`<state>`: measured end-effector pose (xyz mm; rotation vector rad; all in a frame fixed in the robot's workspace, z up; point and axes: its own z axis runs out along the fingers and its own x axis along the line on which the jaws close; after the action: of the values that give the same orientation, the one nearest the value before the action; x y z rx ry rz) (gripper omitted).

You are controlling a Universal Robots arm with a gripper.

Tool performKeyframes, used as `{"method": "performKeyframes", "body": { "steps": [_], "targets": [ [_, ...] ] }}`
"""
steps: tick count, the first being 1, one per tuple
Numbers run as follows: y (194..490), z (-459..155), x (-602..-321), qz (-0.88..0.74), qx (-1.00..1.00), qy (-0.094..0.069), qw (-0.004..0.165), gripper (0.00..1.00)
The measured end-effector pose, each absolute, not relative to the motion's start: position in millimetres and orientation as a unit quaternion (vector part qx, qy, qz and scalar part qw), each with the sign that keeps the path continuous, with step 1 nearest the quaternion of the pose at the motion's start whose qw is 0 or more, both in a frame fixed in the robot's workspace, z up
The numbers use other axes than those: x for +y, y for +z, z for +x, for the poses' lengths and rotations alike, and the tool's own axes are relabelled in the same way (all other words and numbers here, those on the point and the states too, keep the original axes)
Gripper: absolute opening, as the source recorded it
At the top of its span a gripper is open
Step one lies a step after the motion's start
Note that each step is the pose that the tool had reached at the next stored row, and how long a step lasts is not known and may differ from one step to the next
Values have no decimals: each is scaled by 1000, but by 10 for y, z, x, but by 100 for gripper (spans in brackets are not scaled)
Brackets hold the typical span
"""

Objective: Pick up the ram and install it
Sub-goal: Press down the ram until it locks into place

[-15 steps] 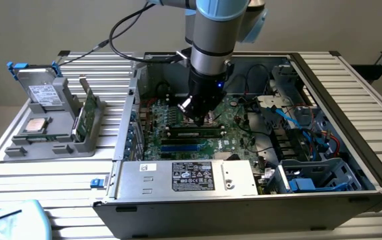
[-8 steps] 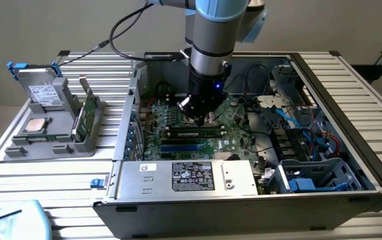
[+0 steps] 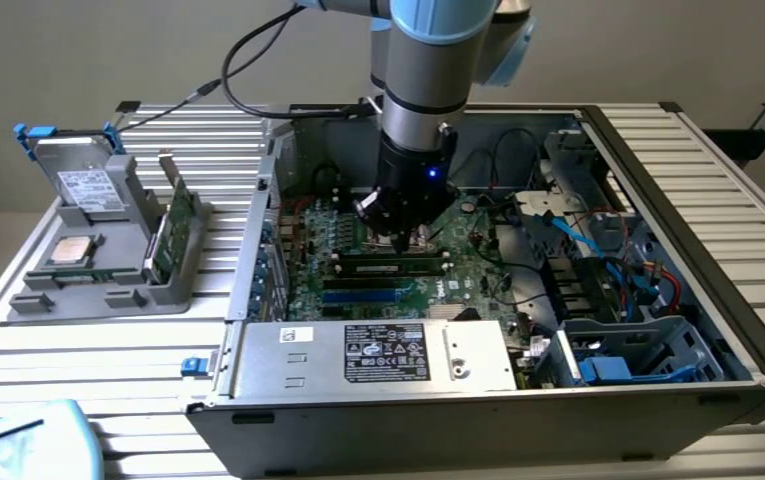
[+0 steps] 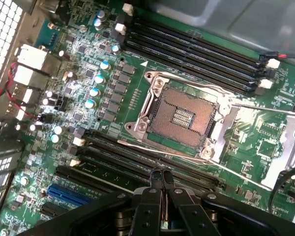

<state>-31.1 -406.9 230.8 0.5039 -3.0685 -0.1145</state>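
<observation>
My tool (image 3: pixel 401 238) hangs inside the open computer case (image 3: pixel 702 300), low over the motherboard (image 3: pixel 355 270), and its fingers are pressed together with nothing between them. In the exterior view, the ram (image 3: pixel 385 267) lies flat in a slot directly at six o'clock from my tool, just below the fingertips and apart from them, a dark stick with a pale label running across the board. A silver power supply (image 3: pixel 375 355) with a black sticker sits further toward six o'clock, at the case's near edge. Out at nine o'clock, on the slatted tabletop (image 3: pixel 75 350), a grey holder tray (image 3: pixel 89 285) carries a processor chip (image 3: pixel 73 248), an upright green card (image 3: pixel 175 230) and a drive in a blue-tabbed bracket (image 3: pixel 82 180). In the wrist view, my tool (image 4: pixel 162 178) shows two black fingers (image 4: pixel 155 196) meeting tip to tip, resting right over a long black memory slot (image 4: pixel 137 157). The empty processor socket (image 4: pixel 179 115) with its metal frame sits at twelve o'clock from the fingertips, and four more black slots with white end clips (image 4: pixel 196 54) lie beyond it. I cannot make out the ram here.
</observation>
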Motion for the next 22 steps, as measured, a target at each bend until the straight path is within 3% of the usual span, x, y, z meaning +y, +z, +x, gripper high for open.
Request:
{"method": "performKeyframes", "body": {
  "steps": [22],
  "targets": [
    [2308,-311,-4069,17,-999,-39,9,11]
  ]
}}
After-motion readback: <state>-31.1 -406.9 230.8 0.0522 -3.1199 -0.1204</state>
